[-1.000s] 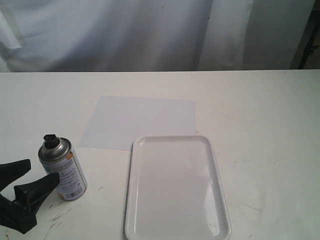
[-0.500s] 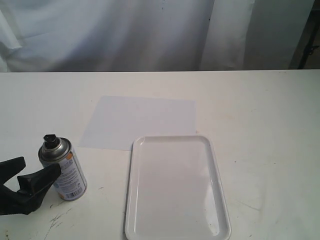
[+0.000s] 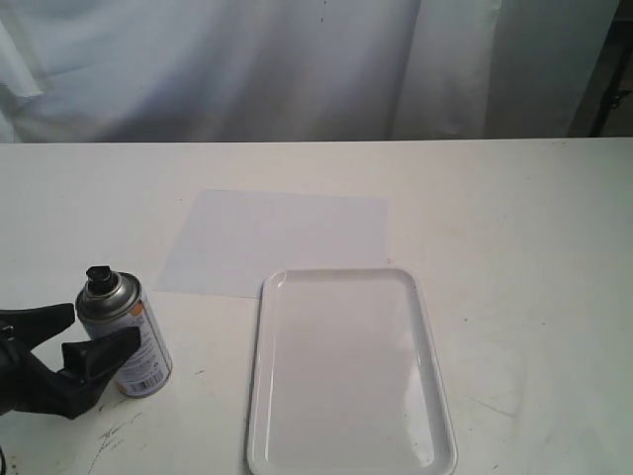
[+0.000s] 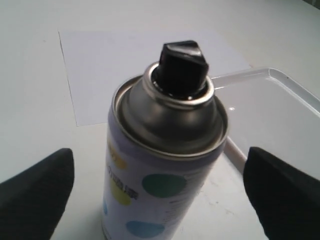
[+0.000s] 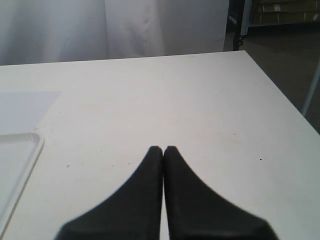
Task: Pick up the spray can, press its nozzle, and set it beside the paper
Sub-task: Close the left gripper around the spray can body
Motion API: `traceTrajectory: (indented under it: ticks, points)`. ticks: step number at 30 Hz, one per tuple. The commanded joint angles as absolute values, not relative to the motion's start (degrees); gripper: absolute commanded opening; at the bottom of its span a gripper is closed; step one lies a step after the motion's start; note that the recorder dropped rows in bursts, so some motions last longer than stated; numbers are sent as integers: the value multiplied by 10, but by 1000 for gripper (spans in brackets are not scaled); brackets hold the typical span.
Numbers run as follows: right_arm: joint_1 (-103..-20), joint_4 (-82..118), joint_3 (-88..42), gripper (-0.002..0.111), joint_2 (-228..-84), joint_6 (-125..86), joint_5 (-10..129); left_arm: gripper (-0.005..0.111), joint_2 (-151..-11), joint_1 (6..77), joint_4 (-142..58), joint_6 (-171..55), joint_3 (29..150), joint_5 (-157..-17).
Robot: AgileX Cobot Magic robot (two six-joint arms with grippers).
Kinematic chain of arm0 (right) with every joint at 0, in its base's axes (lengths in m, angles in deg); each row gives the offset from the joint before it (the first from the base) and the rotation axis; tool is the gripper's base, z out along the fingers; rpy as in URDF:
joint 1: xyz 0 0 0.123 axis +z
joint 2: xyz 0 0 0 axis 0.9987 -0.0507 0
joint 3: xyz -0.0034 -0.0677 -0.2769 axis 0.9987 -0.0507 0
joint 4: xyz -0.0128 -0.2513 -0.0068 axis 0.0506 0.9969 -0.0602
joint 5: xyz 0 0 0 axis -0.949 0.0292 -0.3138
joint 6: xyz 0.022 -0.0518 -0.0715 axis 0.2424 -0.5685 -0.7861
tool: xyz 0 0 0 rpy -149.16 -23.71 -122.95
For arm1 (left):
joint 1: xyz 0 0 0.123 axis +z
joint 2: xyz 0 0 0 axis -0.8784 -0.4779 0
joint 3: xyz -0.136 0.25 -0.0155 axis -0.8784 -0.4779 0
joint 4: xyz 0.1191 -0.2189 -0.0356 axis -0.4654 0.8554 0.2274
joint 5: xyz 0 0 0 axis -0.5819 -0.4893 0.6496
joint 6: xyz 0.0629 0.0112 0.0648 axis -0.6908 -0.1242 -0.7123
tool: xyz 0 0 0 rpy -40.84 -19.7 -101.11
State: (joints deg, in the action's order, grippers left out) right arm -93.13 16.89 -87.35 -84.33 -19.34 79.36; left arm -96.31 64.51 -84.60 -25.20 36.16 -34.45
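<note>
My left claw point(image 3: 103, 327) is spread wide around the small silver metal spray can with the white, teal and orange label point(image 3: 127, 341). The can stands upright on the white bench point(image 3: 514, 237), a little apart from the near corner of the flat white sheet of paper point(image 3: 277, 237), and neither finger looks to press it. I judge that nothing is done yet: gripping, lifting, pressing the small black plastic nozzle point(image 3: 98, 279) and setting the can beside the paper all remain. My right claw point(image 5: 163, 150) is pinched together and empty above the bench.
</note>
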Motion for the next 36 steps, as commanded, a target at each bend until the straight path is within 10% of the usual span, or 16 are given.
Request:
traceTrajectory:
  ticks: [1, 20, 33, 36]
  points:
    - [-935, 172, -875, 0, -840, -194, 792, 86, -1011, 641, -847, -258, 388, -311]
    - [-935, 172, -875, 0, -840, -194, 792, 82, -1190, 641, -857, -351, 441, -186]
    - [-935, 172, -875, 0, -840, -194, 792, 3, -1187, 641, -883, -386, 441, -170]
    - [-935, 172, -875, 0, -840, -194, 792, 0, -1150, 641, -845, -383, 441, -170]
